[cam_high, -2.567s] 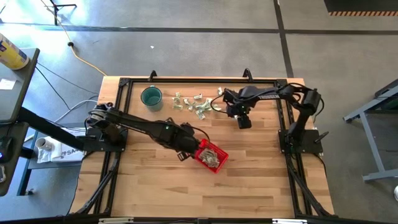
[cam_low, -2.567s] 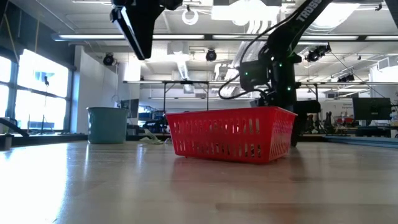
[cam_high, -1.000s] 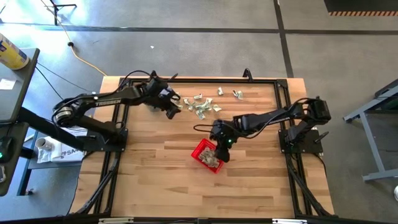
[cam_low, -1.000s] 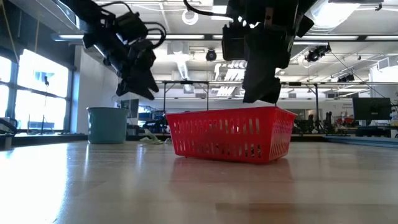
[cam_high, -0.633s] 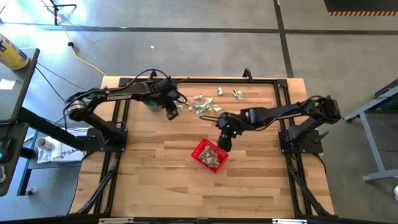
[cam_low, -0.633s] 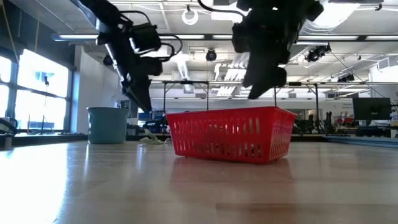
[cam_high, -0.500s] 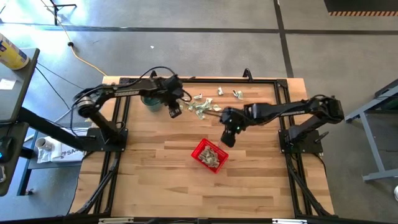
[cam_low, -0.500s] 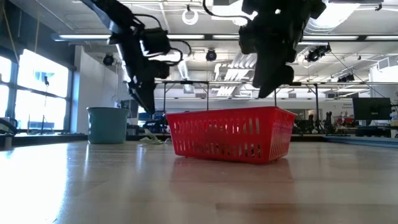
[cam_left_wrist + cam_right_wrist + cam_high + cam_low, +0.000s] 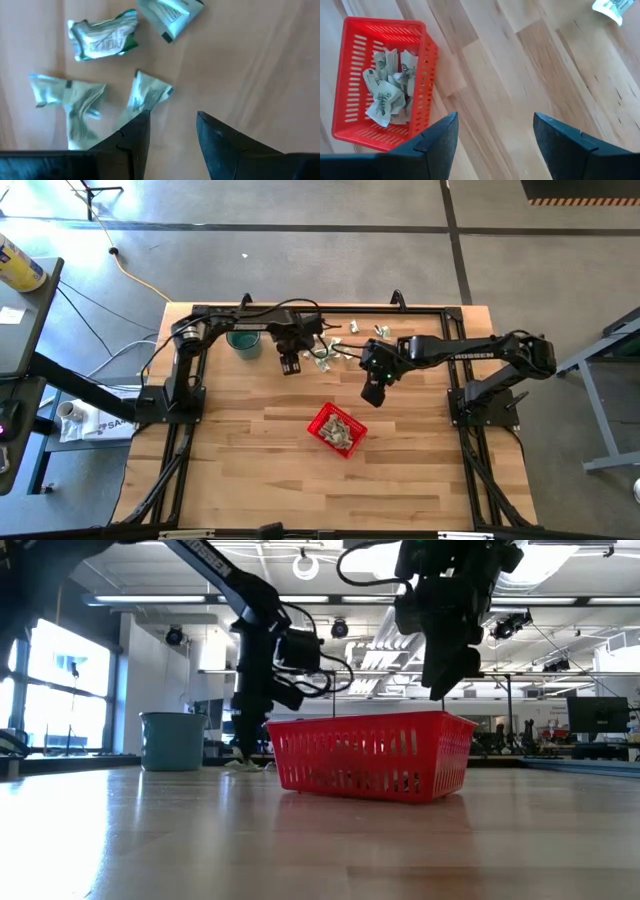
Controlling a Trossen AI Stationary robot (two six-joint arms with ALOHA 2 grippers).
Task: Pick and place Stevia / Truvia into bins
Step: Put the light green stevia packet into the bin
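Even, bright light from overhead; high view sharp, shadows on the surface [image 9: 300, 470] faint. Low view backlit: ceiling lamps [image 9: 305, 565] and windows [image 9: 60, 670] glare, arms read as silhouettes, near surface soft and out of focus. Left wrist view blurred, sachets [image 9: 102, 37] smeared. Right wrist view slightly soft at the edges.

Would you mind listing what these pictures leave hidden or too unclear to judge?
- High view: the loose sachets are too small to count; the left gripper covers some.
- Low view: the red basket contents are hidden by its mesh wall.
- Right wrist view: one sachet is cut off by the picture's edge.
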